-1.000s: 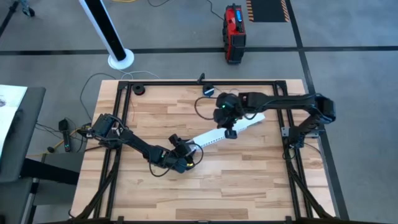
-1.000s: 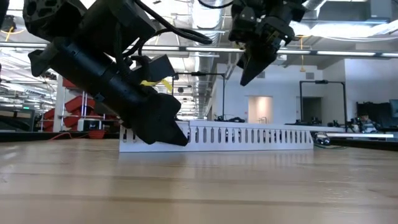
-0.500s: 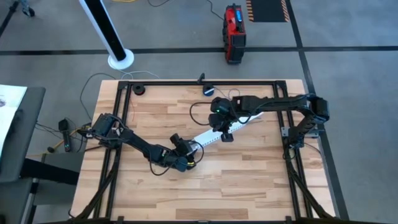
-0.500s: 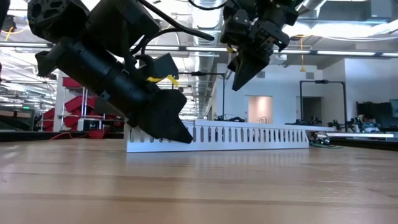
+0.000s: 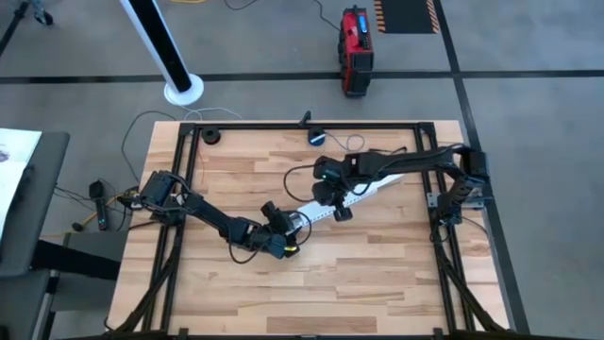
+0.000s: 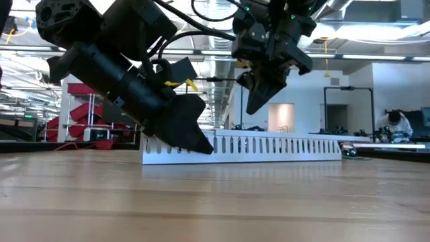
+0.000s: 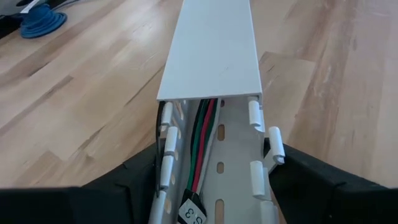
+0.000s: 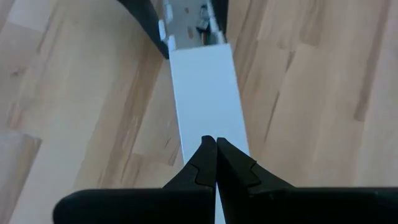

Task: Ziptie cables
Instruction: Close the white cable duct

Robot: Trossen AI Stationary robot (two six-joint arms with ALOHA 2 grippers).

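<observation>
Right gripper: your right gripper [image 8: 215,149] has its fingertips pressed together with nothing between them, poised just above the flat white cover [image 8: 205,93] of the duct — in the level view it [image 6: 259,101] hangs clear of the duct's top edge.
Left gripper: your left gripper [image 5: 280,238] is at the duct's near end; its dark fingers [image 7: 134,174] sit spread on either side of the slotted channel [image 7: 233,180], against its walls it seems, though you cannot tell how firmly.
Cables: the cables [image 7: 202,140] — green, red and dark strands ending in a labelled plug — lie inside the channel, running under the cover and out at the open end by the left gripper.
Long axis: from above, the duct [image 5: 326,205] runs diagonally on the table [image 5: 377,283], from the left gripper up toward the right arm's base; the cables follow that line.
Nearer arm: the left is at the exposed cables; the right sits farther up, over the covered part.
Arm pose: the left arm reaches low across the table; the right arm stretches in, wrist tipped down.
Coming move: likely turns on the right tips meeting the cover along that axis.
</observation>
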